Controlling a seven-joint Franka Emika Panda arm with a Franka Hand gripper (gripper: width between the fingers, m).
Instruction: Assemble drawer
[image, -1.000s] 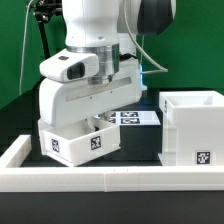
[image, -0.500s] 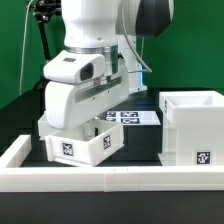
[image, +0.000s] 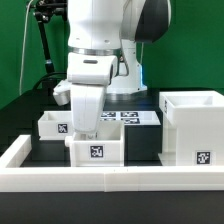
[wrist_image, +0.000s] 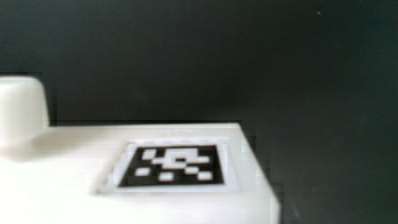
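Small box (image: 97, 151) beside tall housing (image: 190, 125)

My wrist view was blurred, its tag (wrist_image: 175, 165) fuzzy; the exterior view was bright, the white drawer housing (image: 190, 125) slightly washed out.

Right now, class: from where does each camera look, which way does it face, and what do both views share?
Exterior view: off the arm, outside the low white wall, facing the arm, gripper, front drawer box and housing.
Wrist view: on the wrist, close to a tagged white drawer part; no gripper clearly visible.
Shared: the black table, probably the front drawer box.
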